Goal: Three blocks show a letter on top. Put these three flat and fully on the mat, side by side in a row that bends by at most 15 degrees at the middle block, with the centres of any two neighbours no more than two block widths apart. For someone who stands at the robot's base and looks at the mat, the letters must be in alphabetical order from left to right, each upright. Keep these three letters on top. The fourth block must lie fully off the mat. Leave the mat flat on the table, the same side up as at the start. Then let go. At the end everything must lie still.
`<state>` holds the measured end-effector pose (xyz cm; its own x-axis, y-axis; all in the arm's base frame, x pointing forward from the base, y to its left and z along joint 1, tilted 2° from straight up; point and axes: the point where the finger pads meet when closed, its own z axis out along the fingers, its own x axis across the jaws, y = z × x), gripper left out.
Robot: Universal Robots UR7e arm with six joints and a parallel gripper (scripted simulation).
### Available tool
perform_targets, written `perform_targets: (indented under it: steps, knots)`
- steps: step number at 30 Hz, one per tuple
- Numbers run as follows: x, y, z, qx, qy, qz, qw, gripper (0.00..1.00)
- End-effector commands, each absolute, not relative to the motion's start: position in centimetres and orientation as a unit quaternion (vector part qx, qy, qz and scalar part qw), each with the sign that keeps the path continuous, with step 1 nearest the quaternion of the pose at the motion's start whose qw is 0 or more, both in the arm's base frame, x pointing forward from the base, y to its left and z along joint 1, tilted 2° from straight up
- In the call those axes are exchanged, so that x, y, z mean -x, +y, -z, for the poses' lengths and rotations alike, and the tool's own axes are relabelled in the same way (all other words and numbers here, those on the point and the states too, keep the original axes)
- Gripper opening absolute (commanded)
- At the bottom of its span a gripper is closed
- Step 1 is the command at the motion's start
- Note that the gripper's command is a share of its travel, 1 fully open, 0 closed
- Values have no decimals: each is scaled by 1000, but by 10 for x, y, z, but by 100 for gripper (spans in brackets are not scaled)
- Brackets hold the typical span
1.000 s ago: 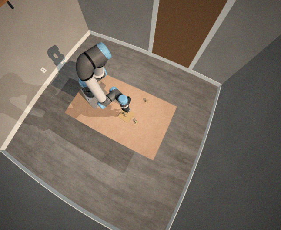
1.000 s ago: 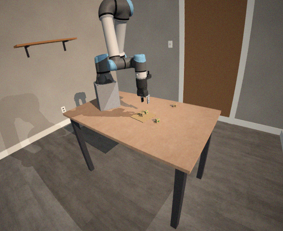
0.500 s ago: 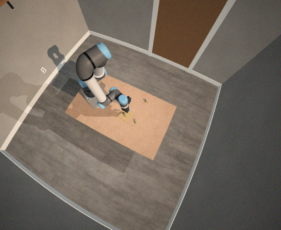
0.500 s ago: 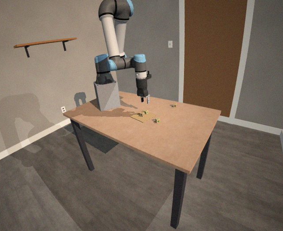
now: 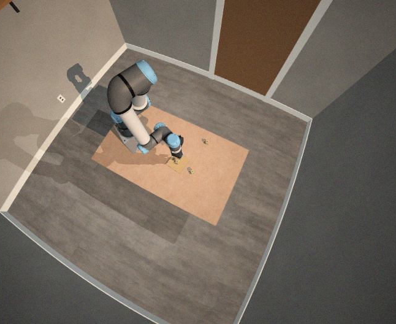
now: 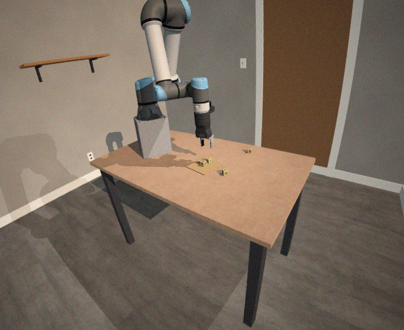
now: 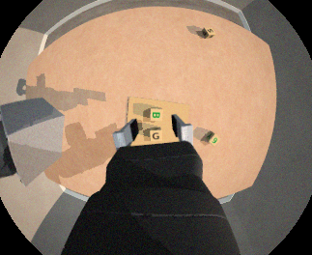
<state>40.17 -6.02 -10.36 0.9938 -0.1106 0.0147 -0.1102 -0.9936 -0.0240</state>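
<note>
From the top you see the gripper (image 5: 177, 156) over the mat (image 5: 179, 166), from outside its fingers spread wide and empty above two blocks (image 6: 205, 161), and the wrist shows you the G block (image 7: 156, 135) between them.

Matt wood-look table (image 6: 252, 213), duller cardboard-like mat (image 6: 199, 168) on it, pale wooden blocks (image 6: 225, 172), smooth satin arm (image 6: 156, 45), faceted grey pedestal (image 6: 146, 140).

Arm poised over the mat on a wooden table

The gripper (image 6: 206, 142) hangs open and empty above the tan mat (image 6: 198, 168), where two blocks (image 6: 205, 161) sit side by side. A third block (image 6: 225, 172) lies just beside the mat, and a fourth (image 6: 247, 150) well apart, nearer the door (image 6: 298, 74).
</note>
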Motion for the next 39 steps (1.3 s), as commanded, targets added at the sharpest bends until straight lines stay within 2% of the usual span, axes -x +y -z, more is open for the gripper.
perform_targets:
  steps: [1, 39]
  knots:
    - [-401, -62, 104, 1000, 7, 9, 11, 100]
    - [-392, -86, 108, 888, -460, 13, 5, 100]
